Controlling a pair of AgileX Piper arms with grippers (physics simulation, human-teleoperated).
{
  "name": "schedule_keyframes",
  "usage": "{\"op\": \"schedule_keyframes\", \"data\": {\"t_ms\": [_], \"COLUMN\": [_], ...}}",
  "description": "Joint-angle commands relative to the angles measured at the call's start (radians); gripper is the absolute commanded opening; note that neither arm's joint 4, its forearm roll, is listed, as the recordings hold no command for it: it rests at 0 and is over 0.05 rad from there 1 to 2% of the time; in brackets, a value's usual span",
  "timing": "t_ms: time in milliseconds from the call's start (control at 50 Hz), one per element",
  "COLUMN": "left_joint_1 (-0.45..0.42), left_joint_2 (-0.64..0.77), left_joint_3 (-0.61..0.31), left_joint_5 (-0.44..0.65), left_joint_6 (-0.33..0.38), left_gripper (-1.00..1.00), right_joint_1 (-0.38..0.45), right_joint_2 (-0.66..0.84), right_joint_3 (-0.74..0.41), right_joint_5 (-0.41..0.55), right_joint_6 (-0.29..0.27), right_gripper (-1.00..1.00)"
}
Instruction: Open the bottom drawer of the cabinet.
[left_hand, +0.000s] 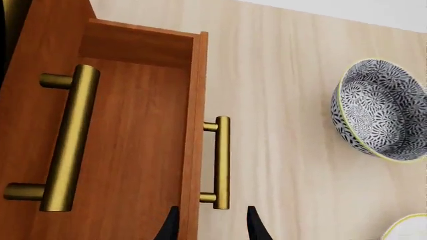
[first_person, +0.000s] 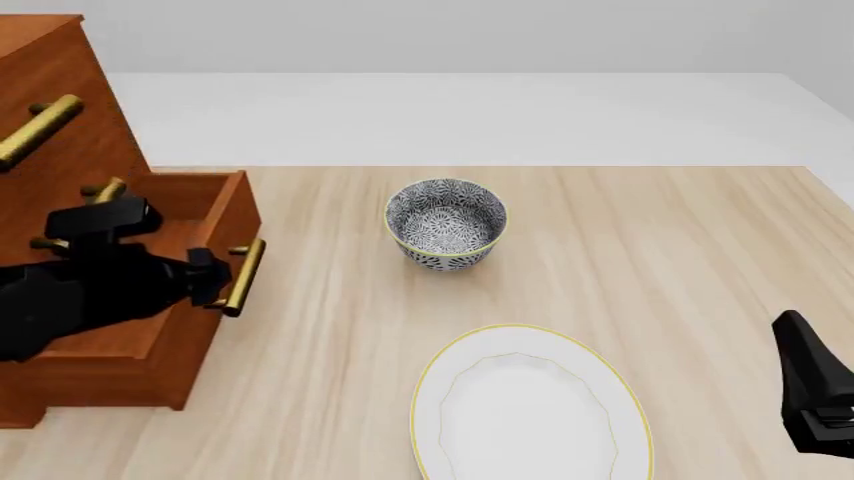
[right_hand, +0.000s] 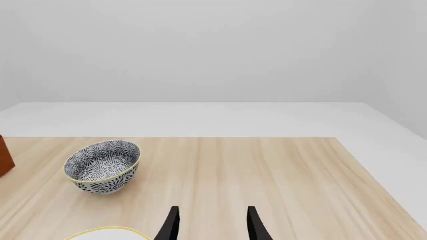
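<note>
Front view: the cabinet (first_person: 60, 110) stood at the table's (first_person: 667, 260) left edge, with the bottom drawer (first_person: 160, 310) pulled out from its front, the open box visible from above. The drawer's brass handle (first_person: 244, 278) sat on the flat front, facing the middle of the table.

The left gripper (first_person: 218, 280) was at that handle. In the left wrist view its two dark fingertips (left_hand: 172, 225) stood apart, one on each side of the handle's lower post, with the bar (left_hand: 222, 162) running straight ahead between the jaws. The jaws were parted wider than the bar, and visible gaps separated each fingertip from the brass, so nothing was clamped. The drawer front's edge lay just beside one fingertip. Past it, the middle drawer's handle (left_hand: 70, 140) showed on the cabinet face.

The right gripper (right_hand: 211, 225) hung over bare table at the near right, well apart from the cabinet. Only part of the right arm (first_person: 814, 400) entered the front view. The right wrist view showed its jaws parted and empty, with plain tabletop between them.

The patterned bowl (first_person: 446, 223) stood upright near the table's centre, ahead of the right jaws and off toward the cabinet side. It had a black-and-white print inside and out and a yellow-green rim. The white plate (first_person: 531, 405), with a thin yellow rim, lay nearer the arms than the bowl, and its edge was just in view beside the right jaws.

No brand, label or writing could be read on any item.
</note>
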Motion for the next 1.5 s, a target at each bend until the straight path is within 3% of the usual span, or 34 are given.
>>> {"op": "schedule_keyframes", "data": {"t_ms": [20,280,560,580,1180,1500], "left_joint_1": [-0.024,-0.038,-0.106,-0.116,-0.199,-0.284], "left_joint_2": [0.013,0.027,0.051,0.048,0.044,0.013], "left_joint_3": [0.012,0.013,0.034,0.044,0.074,0.094], "left_joint_5": [-0.010,-0.022,-0.062,-0.073,-0.110,-0.142], "left_joint_6": [-0.017,-0.030,-0.103,-0.133,-0.198,-0.282], "left_gripper": [1.00,1.00,1.00,1.00,1.00,1.00], "right_joint_1": [0.000,0.000,0.000,0.000,0.000,0.000], "right_joint_2": [0.000,0.000,0.000,0.000,0.000,0.000], "right_joint_3": [0.000,0.000,0.000,0.000,0.000,0.000], "right_joint_5": [0.000,0.000,0.000,0.000,0.000,0.000], "right_joint_6": [0.000,0.000,0.000,0.000,0.000,0.000], "right_gripper": [1.00,1.00,1.00,1.00,1.00,1.00]}}
